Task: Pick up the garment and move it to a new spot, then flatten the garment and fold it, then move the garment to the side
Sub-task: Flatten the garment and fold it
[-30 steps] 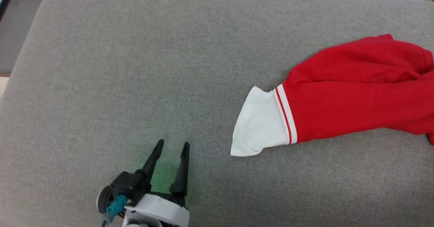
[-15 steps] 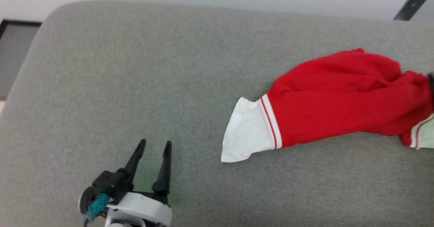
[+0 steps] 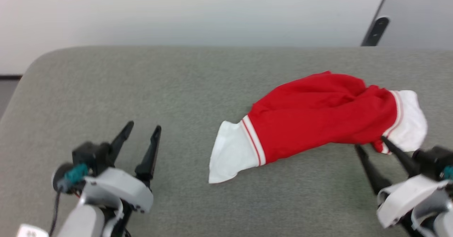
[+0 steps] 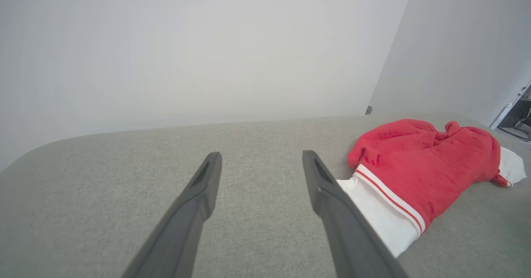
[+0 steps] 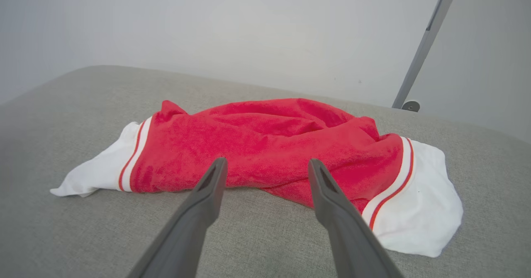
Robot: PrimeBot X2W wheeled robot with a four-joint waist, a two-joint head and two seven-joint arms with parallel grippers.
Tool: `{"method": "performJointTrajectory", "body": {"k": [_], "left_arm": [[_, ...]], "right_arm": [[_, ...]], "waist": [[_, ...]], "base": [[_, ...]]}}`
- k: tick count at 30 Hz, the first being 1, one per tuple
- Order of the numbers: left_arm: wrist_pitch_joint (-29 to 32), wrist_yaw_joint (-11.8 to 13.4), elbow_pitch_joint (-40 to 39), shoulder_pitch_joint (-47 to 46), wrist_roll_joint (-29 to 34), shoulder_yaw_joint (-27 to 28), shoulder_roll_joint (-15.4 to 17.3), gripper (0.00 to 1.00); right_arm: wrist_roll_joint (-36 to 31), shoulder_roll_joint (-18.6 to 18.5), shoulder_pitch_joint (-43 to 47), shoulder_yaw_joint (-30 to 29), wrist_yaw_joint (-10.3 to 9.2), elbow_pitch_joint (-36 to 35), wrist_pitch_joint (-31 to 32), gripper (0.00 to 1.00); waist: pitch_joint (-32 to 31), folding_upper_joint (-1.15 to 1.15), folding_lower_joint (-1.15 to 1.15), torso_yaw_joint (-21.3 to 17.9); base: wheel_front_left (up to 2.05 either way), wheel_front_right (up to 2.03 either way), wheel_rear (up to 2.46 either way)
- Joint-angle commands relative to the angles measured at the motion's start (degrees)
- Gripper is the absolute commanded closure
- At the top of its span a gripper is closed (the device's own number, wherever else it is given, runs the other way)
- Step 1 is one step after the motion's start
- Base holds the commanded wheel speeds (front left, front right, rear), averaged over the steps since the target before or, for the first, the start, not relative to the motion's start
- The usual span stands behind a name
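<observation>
Here, garment (image 3: 318, 113): red with white at both ends, lying bunched up on the right part of the gray surface (image 3: 141, 81).
Left pincer (image 3: 144, 125): released, fingers spread apart, holding nothing, low on the left side and well apart from the garment.
Right pincer (image 3: 370, 142): released, fingers spread wide, holding nothing, just beside the near edge of the garment at its right end; I cannot tell if a fingertip touches the cloth.
Wall (image 3: 177, 10): pale and plain, behind the surface.
</observation>
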Motion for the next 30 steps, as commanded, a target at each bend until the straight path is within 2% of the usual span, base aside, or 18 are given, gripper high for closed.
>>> {"method": "performJointTrajectory", "body": {"k": [1, 5, 9, 13, 17, 21, 23, 30], "left_arm": [[0.85, -0.34, -0.33, -1.13, -0.6, -0.27, 0.57, 0.0], [4.99, -0.59, -0.39, -4.68, -1.99, -1.58, 2.63, 0.0], [11.15, -0.86, 1.74, -9.67, -5.49, -3.52, 3.37, 0.0], [21.04, -0.9, 8.03, -15.58, -11.78, -5.22, 3.16, 0.0], [34.29, -0.94, 16.0, -20.45, -18.14, -7.63, 3.04, 0.0], [44.22, -0.92, 22.44, -23.36, -21.44, -9.89, 3.57, 0.0], [46.34, -0.92, 24.36, -24.67, -22.32, -10.56, 3.59, 0.0], [47.79, -0.93, 31.08, -26.97, -26.22, -10.4, 1.83, 0.0]], "right_arm": [[-0.63, 0.87, 1.69, -0.37, -0.06, -1.18, 0.06, 0.0], [-2.2, 4.08, 7.15, -1.11, -0.06, -5.97, 0.72, 0.0], [-3.62, 6.55, 11.83, -2.03, -0.06, -10.55, 2.19, 0.0], [-4.64, 8.29, 14.49, -2.98, -0.06, -14.72, 3.93, 0.0], [-4.96, 9.15, 14.94, -4.09, -0.06, -16.49, 4.85, 0.0], [-5.05, 9.67, 14.28, -4.29, -0.06, -17.11, 4.96, 0.0], [-4.95, 9.82, 13.87, -4.36, -0.06, -17.24, 4.82, 0.0], [-4.33, 9.88, 12.33, -4.21, -0.06, -16.52, 4.16, 0.0]], "waist": [[-2.18, 0.0, 0.0, -2.41], [-3.17, 0.0, 0.0, -3.96], [-3.66, 0.0, 0.0, -5.47], [-3.18, 0.0, 0.0, -7.13], [-1.88, 0.0, 0.0, -8.74], [-0.06, 0.0, 0.0, -10.19], [0.97, 0.0, 0.0, -10.86], [3.91, 0.0, 0.0, -12.64]], "base": [[0.0, 0.0, 0.0], [0.0, 0.0, 0.0], [0.0, 0.0, 0.0], [0.0, 0.0, 0.0], [0.0, 0.0, 0.0], [0.0, 0.0, 0.0], [0.0, 0.0, 0.0], [0.0, 0.0, 0.0]]}}
